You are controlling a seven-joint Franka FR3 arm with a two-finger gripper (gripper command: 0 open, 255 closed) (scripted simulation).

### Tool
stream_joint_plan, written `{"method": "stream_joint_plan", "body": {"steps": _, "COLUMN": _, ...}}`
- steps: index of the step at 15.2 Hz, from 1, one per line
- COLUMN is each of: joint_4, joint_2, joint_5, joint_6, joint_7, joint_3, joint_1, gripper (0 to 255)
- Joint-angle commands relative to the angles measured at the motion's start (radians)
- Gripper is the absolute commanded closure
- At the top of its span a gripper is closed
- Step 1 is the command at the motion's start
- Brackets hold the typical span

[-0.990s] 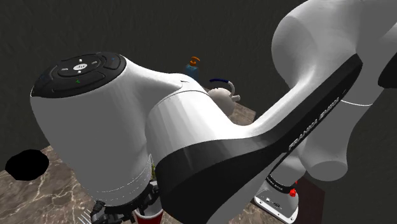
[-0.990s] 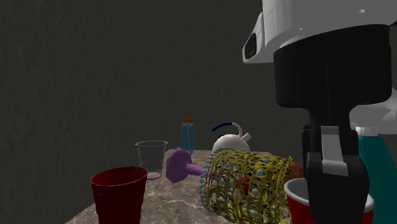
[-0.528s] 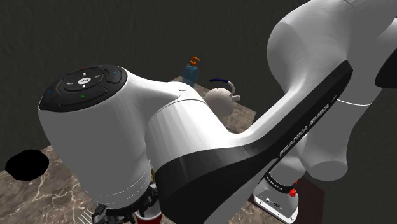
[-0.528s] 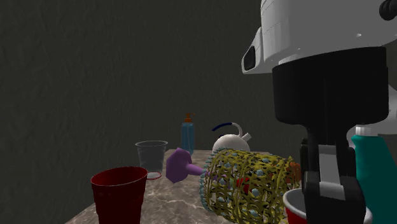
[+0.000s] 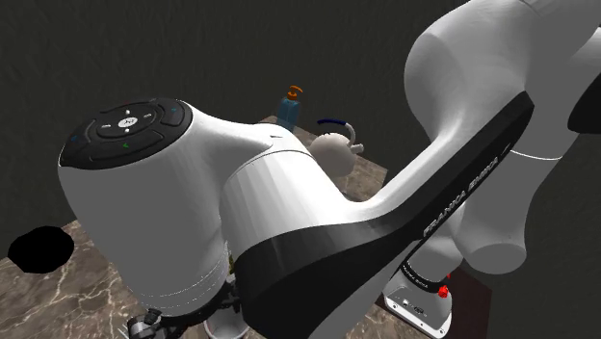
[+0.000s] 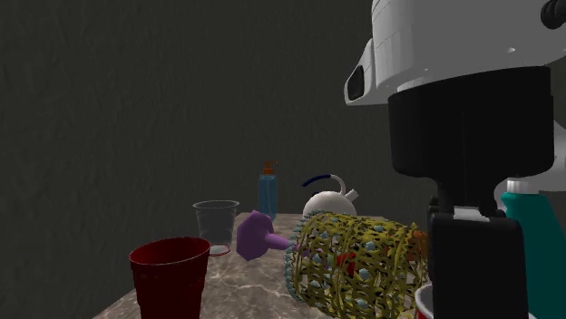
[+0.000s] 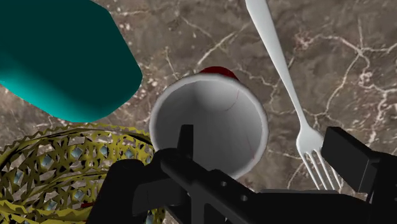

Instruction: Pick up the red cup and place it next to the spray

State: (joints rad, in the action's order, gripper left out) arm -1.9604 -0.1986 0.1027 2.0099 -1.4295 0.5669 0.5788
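Okay, gripper (image 7: 259, 132) spread wide: one finger inside the red cup (image 7: 210, 121), the other outside its rim, seemingly not pinching it. Cup stands upright on the marble table (image 7: 356, 57), fork (image 7: 280, 70) just beside, teal spray (image 7: 63, 57) and yellow basket (image 7: 51, 165) near on its other side.

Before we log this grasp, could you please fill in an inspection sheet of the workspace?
Surface: brown marbled tabletop.
Job's things: red cup, white inside, upright beneath the gripper; teal spray near it.
Clutter: white fork, yellow wicker basket, second red cup, clear glass, purple object, blue bottle, white teapot.
Grippers: fingers open, one over the cup's mouth, one outside its rim.
Cables: nothing seen.
Surroundings: dark grey wall.
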Motion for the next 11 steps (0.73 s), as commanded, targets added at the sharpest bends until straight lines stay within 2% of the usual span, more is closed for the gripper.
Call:
{"method": "stream_joint_plan", "body": {"steps": 1, "joint_4": 0.023, "joint_2": 0.01, "joint_5": -0.007, "joint_6": -0.032, "joint_7": 0.005, "joint_3": 0.002, "joint_1": -0.001, "gripper": 0}}
{"method": "stream_joint_plan", "body": {"steps": 4, "joint_4": 0.096, "joint_2": 0.03, "joint_5": -0.021, "joint_6": -0.121, "joint_7": 0.015, "joint_3": 0.006, "joint_1": -0.003, "gripper": 0}}
{"method": "stream_joint_plan", "body": {"steps": 11, "joint_4": 0.096, "joint_2": 0.03, "joint_5": -0.021, "joint_6": -0.121, "joint_7": 0.015, "joint_3": 0.006, "joint_1": -0.003, "gripper": 0}}
